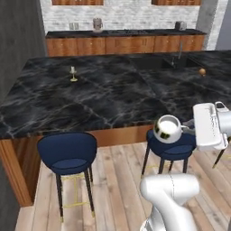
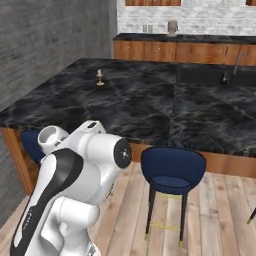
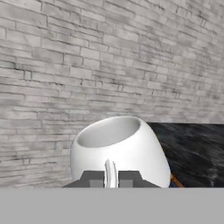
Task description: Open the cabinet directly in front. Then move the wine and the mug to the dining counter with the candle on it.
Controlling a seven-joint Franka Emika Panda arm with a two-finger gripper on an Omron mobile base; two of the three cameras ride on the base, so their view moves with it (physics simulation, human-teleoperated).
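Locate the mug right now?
The mug is in the shut gripper, held in the air above a blue stool, just short of the dining counter edge on the arm's side.

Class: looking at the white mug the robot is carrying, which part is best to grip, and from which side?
The thin handle, approached from the handle side: the mug has a round, wide body, but the narrow handle sits between the shut fingers.

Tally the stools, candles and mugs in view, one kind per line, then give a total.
Blue stools: 2 (one, another)
Candle: 1, on the dining counter
Mug: 1, gripped by the tool
Total: 4
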